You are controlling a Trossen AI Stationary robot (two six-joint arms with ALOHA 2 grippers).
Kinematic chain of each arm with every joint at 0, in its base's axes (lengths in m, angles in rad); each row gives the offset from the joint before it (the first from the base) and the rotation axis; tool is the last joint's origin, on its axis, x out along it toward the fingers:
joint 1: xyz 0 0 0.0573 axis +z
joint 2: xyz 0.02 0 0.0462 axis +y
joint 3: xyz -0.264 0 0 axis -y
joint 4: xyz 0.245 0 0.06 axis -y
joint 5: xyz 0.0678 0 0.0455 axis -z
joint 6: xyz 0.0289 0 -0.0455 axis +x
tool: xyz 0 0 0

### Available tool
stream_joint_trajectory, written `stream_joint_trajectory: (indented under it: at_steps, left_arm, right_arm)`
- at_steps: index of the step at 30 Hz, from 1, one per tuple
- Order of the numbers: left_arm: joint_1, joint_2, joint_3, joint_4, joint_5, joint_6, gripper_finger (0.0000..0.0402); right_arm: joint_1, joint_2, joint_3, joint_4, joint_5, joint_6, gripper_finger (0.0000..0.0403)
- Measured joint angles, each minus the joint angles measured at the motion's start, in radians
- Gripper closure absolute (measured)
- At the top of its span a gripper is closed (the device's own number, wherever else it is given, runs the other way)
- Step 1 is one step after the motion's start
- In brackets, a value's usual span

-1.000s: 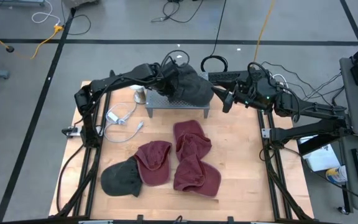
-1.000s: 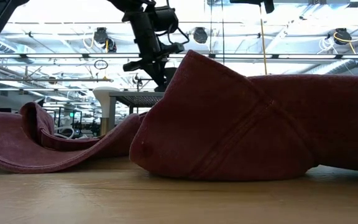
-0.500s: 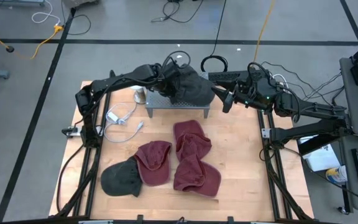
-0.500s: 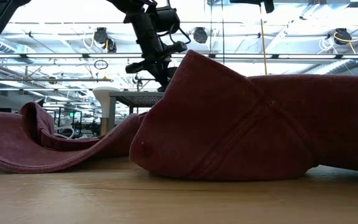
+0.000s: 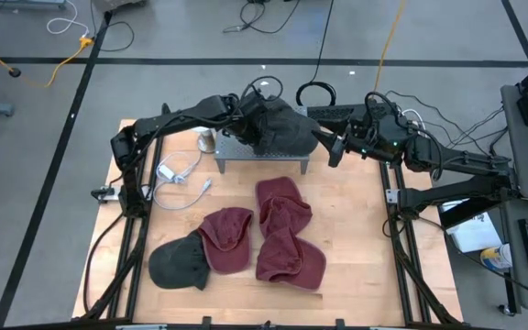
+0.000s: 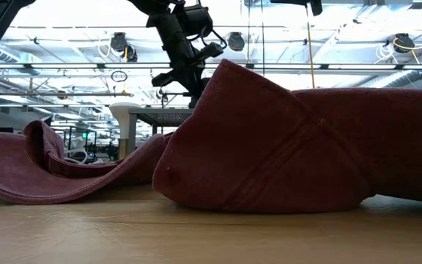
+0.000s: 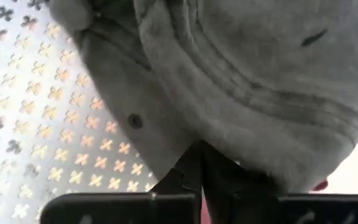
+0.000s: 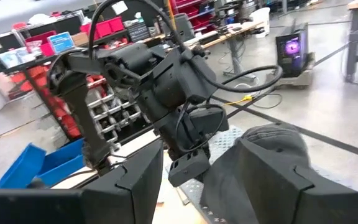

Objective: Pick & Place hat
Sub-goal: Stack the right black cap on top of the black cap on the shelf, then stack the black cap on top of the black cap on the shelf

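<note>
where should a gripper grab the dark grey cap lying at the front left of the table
On the dark grey fabric cap, the thin edge toward the table's left front is probably best, approached from above on that open side. Its right edge tucks against the maroon cap, leaving little room for fingers there.

A hat (image 5: 284, 128) is sitting on the rack (image 5: 236, 156) at the back of the table (image 5: 356, 229), with the left gripper (image 5: 250, 124) right at its left edge and the right gripper (image 5: 331, 147) hanging just off its right side. In front of the rack, four more hats (image 5: 278, 234) are lying bunched mid-table. A cable (image 5: 180, 174) is lying left of the rack.
</note>
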Motion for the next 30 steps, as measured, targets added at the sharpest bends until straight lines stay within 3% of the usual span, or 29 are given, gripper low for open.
stream_joint_trajectory:
  at_steps: [4,10,20,30]
  left_arm:
    - [0.012,-0.016,0.0,-0.029,-0.038,-0.009,0.039]
    - [0.036,-0.034,0.0,-0.06,-0.064,-0.016,0.0338]
    - [0.06,-0.095,0.001,-0.104,0.007,0.068,0.0244]
    - [0.063,-0.229,0.0,-0.319,0.035,0.245,0.0189]
  right_arm:
    - [0.0,0.0,0.0,0.0,-0.025,0.0,0.0206]
    - [0.0,0.0,0.0,0.0,-0.025,0.0,0.0206]
    - [0.0,0.0,0.0,0.0,-0.025,0.0,0.0206]
    - [0.0,0.0,0.0,0.0,-0.025,-0.003,0.0206]
